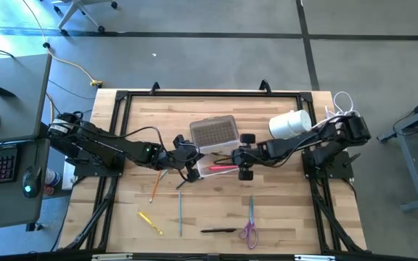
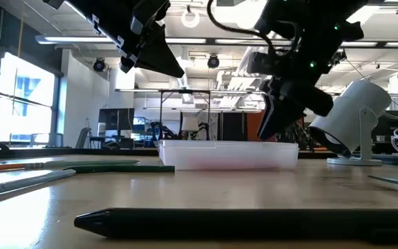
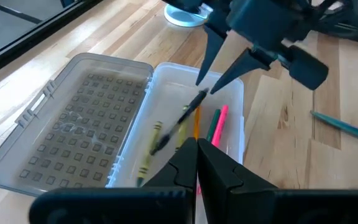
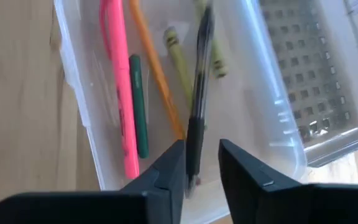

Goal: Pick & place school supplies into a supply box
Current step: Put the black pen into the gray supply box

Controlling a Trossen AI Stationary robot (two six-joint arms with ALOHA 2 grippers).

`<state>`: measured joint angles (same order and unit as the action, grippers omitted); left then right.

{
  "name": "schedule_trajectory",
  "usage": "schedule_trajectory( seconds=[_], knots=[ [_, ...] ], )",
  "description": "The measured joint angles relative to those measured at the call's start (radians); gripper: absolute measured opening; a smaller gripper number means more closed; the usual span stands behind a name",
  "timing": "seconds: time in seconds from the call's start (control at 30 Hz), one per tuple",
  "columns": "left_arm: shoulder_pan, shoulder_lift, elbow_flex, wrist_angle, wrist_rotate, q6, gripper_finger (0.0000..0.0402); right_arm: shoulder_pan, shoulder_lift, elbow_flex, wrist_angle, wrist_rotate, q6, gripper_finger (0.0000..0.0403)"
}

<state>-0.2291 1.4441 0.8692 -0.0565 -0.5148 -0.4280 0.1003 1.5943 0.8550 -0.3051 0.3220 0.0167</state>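
The supply box (image 1: 220,168) is a clear tray with its textured lid (image 1: 212,132) swung open toward the far edge. In the tray lie a pink pen (image 4: 118,74), a green one (image 4: 139,106), an orange pencil (image 4: 157,74) and yellow-green crayons (image 3: 148,149). My right gripper (image 1: 244,162) (image 3: 207,86) hovers open over the tray's right part, pointing down. A blurred black pen (image 3: 180,121) (image 4: 197,99) slants in the tray with one end between its fingertips. My left gripper (image 1: 189,167) (image 3: 197,167) is shut, above the tray's left end.
Near the table's front lie an orange pencil (image 1: 154,190), a yellow crayon (image 1: 149,222), a bluish pencil (image 1: 180,214), a black pen (image 1: 218,230) (image 2: 254,223) and purple-handled scissors (image 1: 249,226). A white cylinder (image 1: 290,123) stands right of the lid, and a white cable (image 1: 343,104) lies beyond it.
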Motion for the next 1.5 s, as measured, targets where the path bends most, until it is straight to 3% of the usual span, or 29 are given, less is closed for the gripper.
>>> schedule_trajectory(
  seconds=[0.13,0.33,0.43,0.63,0.93,1.13,1.5],
  knots=[
    [0.000,0.000,0.000,0.001,0.000,0.000,0.0046,0.040,-0.013,0.033,0.019,-0.043,0.025,0.0101],
    [0.000,0.000,0.000,0.000,0.000,0.000,0.0046,0.168,-0.013,0.068,0.228,-0.310,-0.003,0.0107],
    [0.000,0.000,0.000,0.000,0.000,0.000,0.0046,0.257,-0.008,0.069,0.329,-0.348,0.015,0.0108],
    [0.000,0.000,0.000,-0.006,0.000,0.000,0.0046,0.429,0.029,0.067,0.329,-0.206,0.201,0.0108],
    [0.000,0.000,0.000,-0.001,-0.001,0.000,0.0046,0.601,0.225,0.065,0.420,-0.149,0.365,0.0114],
    [0.000,0.000,0.000,0.002,-0.001,0.000,0.0046,0.600,0.275,0.066,0.522,-0.107,0.312,0.0141],
    [0.000,0.000,0.000,0.001,-0.001,0.000,0.0046,0.569,0.363,0.066,0.619,-0.156,0.150,0.0183]
  ],
)
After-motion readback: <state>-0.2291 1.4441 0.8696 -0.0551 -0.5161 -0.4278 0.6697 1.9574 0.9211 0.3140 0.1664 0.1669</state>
